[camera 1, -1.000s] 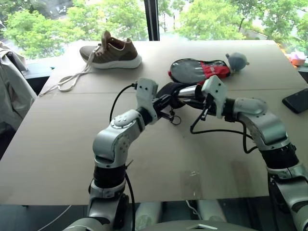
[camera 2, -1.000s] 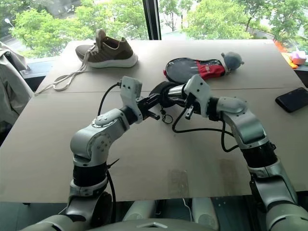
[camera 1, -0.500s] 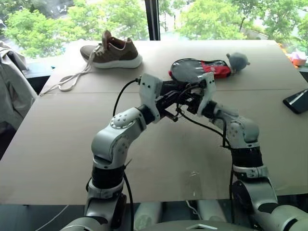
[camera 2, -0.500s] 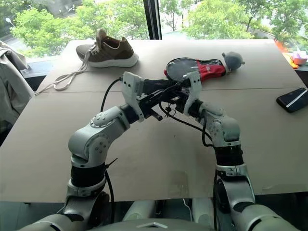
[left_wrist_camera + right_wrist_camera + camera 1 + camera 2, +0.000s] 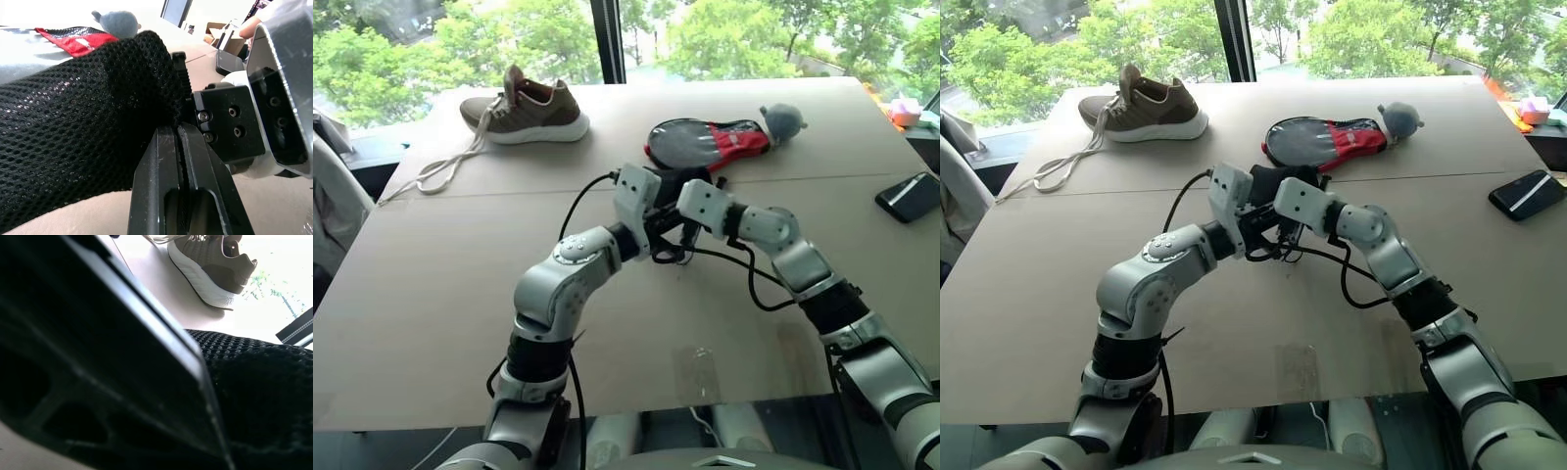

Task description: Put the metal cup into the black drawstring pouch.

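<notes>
Arms meet mid-table, both elbows bent, wrists angled in toward each other over the tan table (image 5: 431, 294). L gripper (image 5: 182, 147) points roughly level, fwd and toward the R side; its two black fingers are pressed together w/ a fold of the black drawstring pouch (image 5: 73, 137) pinched between them, clear in the left wrist view. R gripper (image 5: 1283, 227) comes in from the opposite side, right up against the pouch; fingers closed, pressed near together, but can't tell what, if anything, they pinch. R wrist view shows pouch mesh just beside its finger.

No readable writing or brand on anything in view.

Pouch: soft black open-weave mesh, bulging and rounded, held up off the table between the two grippers; thin black cord loops hang below it. Metal cup can't be made out – hidden or too small to tell.

Behind: brown shoe (image 5: 524, 106) w/ white sole and loose laces at far L, black-and-red paddle cover (image 5: 705, 144) w/ grey plush toy (image 5: 781, 121) touching its end, dark phone (image 5: 909, 196) at R edge.
</notes>
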You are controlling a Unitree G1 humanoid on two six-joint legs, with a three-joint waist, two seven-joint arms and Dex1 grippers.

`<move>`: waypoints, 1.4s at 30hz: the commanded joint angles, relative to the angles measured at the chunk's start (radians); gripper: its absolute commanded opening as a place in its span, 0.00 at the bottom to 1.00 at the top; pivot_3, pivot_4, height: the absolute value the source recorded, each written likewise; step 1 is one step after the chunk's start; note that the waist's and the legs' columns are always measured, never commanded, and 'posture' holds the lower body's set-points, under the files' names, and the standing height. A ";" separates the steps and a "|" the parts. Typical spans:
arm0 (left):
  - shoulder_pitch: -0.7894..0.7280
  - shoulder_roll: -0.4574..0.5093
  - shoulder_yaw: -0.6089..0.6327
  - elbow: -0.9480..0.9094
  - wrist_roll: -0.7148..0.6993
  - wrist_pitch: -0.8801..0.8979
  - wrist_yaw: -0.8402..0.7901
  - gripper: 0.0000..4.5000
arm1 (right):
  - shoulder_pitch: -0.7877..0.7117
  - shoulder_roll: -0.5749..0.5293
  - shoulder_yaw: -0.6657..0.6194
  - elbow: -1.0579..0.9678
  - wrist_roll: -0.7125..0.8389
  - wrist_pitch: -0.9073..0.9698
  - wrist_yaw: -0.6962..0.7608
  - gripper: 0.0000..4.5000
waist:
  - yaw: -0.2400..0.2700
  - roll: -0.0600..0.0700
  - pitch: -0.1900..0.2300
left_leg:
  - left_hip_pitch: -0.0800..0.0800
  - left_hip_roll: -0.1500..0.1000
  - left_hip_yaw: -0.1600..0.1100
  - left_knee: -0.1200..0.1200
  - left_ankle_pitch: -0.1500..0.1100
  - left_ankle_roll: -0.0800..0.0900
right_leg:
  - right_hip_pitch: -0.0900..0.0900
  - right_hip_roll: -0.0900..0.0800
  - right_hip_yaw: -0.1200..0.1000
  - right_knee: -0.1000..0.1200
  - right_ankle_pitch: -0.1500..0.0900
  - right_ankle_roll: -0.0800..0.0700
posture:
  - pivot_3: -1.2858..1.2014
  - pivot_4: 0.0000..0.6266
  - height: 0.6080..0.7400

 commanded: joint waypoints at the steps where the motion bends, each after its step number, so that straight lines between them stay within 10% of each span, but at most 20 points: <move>1: -0.021 -0.010 -0.003 -0.038 -0.023 -0.034 -0.007 0.00 | -0.008 0.009 -0.016 0.008 0.001 -0.007 0.024 0.20 | 0.003 0.000 0.000 | 0.000 0.000 0.000 0.000 0.000 0.000 | 0.000 0.000 0.000 0.000 0.000 0.000 | 0.52 0.24 1.00; 5: -0.014 0.008 -0.003 -0.025 -0.002 -0.047 -0.005 0.00 | 0.011 0.016 -0.061 -0.018 0.034 0.029 0.039 0.63 | 0.007 0.000 0.000 | -0.001 -0.001 0.000 0.000 0.000 0.000 | 0.000 -0.001 0.000 -0.001 0.000 0.000 | 0.52 0.24 1.00; 11: 0.009 0.051 0.013 0.012 0.036 -0.091 0.008 0.00 | 0.043 -0.009 -0.111 -0.099 0.079 0.122 0.082 0.63 | 0.006 0.000 0.000 | -0.001 -0.001 -0.001 0.000 0.000 0.000 | 0.000 -0.001 0.000 -0.001 0.000 0.000 | 0.52 0.24 1.00; 16: 0.019 0.069 0.001 0.050 0.089 -0.160 0.021 0.00 | 0.060 -0.014 -0.159 -0.189 0.167 0.243 0.138 0.11 | 0.005 0.000 0.000 | -0.001 -0.001 -0.001 0.000 0.000 0.000 | 0.000 -0.001 0.000 -0.001 0.000 0.000 | 0.52 0.24 1.00; 32: -0.024 -0.020 0.016 0.113 0.079 -0.166 0.062 0.00 | 0.284 -0.259 -0.229 -0.680 0.540 0.780 0.322 0.16 | 0.023 0.000 0.000 | -0.003 -0.001 -0.005 0.001 0.000 0.001 | 0.000 -0.002 -0.001 -0.003 0.000 0.000 | 0.52 0.24 1.00; 35: -0.073 -0.075 0.011 0.172 0.076 -0.172 0.083 0.00 | 0.292 -0.192 -0.152 -0.609 0.445 0.746 0.205 0.34 | 0.023 -0.001 0.000 | -0.004 -0.001 -0.003 0.001 0.000 0.001 | 0.000 -0.003 -0.001 -0.003 0.000 0.000 | 0.52 0.24 1.00; 42: -0.138 -0.149 0.021 0.243 0.066 -0.169 0.098 0.00 | 0.269 0.006 -0.120 -0.397 0.307 0.696 -0.027 0.34 | 0.029 -0.001 -0.001 | -0.004 -0.001 -0.003 0.004 0.000 0.000 | 0.000 -0.002 -0.003 -0.002 0.001 0.002 | 0.52 0.24 1.00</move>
